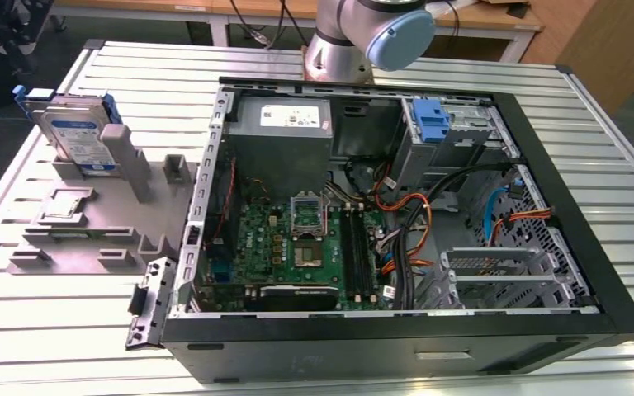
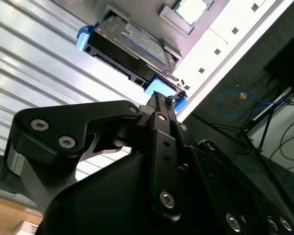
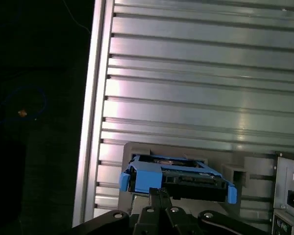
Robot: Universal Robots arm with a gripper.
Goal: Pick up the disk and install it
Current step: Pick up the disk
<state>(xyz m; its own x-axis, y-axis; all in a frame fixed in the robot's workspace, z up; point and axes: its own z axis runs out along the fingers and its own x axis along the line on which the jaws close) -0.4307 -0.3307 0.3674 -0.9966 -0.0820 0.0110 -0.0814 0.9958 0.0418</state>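
Disk (image 1: 75, 136): upright in grey stand (image 1: 92, 239) on counter (image 1: 30, 330), ungrasped. Claw (image 3: 159, 193): closed tight, empty, aimed at disk. Grasp likely needs opening first, squared across blue rails (image 3: 137, 178).

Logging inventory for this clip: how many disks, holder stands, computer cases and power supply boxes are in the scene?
disk: 1
grey holder stand: 1
open computer case: 1
power supply box: 1
Total: 4
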